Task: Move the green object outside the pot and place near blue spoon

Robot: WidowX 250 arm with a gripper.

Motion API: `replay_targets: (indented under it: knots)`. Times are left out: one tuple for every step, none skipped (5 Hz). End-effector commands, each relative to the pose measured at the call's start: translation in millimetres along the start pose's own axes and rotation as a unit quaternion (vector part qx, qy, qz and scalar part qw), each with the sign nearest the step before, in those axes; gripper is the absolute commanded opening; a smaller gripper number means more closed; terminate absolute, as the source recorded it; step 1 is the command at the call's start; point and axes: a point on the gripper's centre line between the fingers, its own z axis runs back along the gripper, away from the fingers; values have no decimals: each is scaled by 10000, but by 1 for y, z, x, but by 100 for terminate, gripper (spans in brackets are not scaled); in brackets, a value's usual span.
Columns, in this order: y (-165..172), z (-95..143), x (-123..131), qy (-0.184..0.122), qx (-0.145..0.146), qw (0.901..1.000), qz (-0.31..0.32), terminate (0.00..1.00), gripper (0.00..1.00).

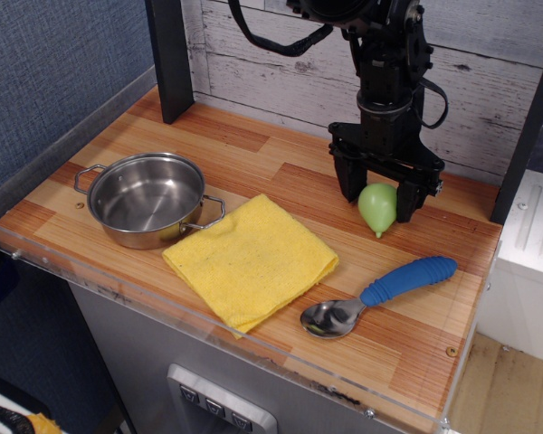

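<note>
The green object (pixel 377 209), a light-green pear-shaped toy, rests on the wooden table at the back right with its tip pointing to the front. It is outside the pot. My gripper (pixel 377 201) stands over it, open, with one finger on each side and a gap to the fruit. The pot (pixel 147 197) stands empty at the left. The blue spoon (pixel 385 288) lies at the front right, a short way in front of the green object, its metal bowl pointing left.
A folded yellow cloth (pixel 252 259) lies between the pot and the spoon. A black post (pixel 170 56) stands at the back left. A clear low wall runs along the table's front edge. A plank wall closes the back.
</note>
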Motion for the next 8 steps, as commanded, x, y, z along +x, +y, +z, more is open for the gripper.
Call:
replay_targets:
  knots:
    - [3,19,-8,-194,26,9998,76,0,100]
    - [3,24,-7,-254,6,9997,69,0,100]
    - [0,39,-6,-494,-148,9986,112,0,100]
    - [-7,58,-6,-656,-357,9971,111,0,100]
    - [-11,83,-6,-892,-359,9953,67,0,100]
    - [-6,108,-11,-1066,-395,9933,205,0,100]
    - [4,133,-20,-1257,-295,9907,429,0,100]
    - [15,153,-31,-1284,-108,9899,586,0,100]
